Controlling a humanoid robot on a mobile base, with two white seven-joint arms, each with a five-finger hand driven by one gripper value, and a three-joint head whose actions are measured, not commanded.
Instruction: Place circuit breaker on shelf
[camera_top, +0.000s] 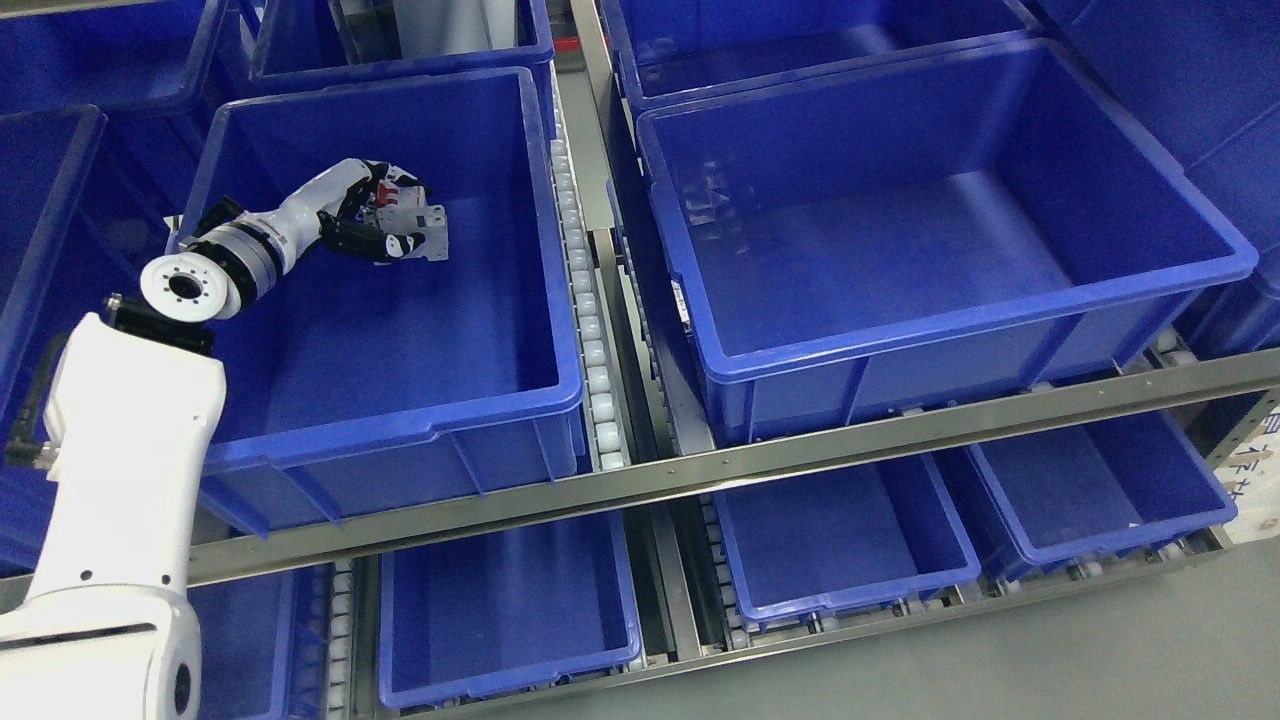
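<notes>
My left arm reaches up from the lower left over the rim of the left blue bin. The left hand, inside that bin, has its fingers wrapped around the circuit breaker; I cannot read its print. An adjacent blue bin stands right of the roller track.

Glossy blue plastic bins sit on a brushed metal shelf rail with white plastic rollers.
</notes>
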